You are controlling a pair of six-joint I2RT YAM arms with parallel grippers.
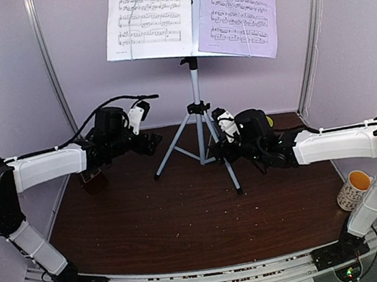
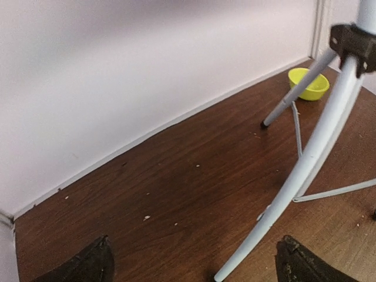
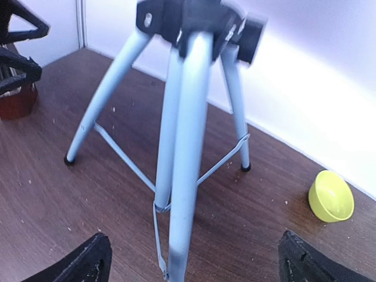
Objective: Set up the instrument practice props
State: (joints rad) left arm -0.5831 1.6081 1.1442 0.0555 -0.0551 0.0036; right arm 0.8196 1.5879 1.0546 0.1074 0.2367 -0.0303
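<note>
Two claws flank tripod [image 1: 199, 129], prob. drawing away from it: L gripper [image 2: 194, 264] at 9 o'clock, R gripper [image 3: 194, 258] at 3; both wide, empty; tripod stands unaided.

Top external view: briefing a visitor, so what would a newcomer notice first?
The silver-legged tripod music stand rises back-centre on the dark wooden table, holding a white printed music sheet at left and a lavender printed music sheet at right. A patterned yellow-lined cup sits beside the right arm, and a small yellow-green bowl lies near the back wall.
</note>
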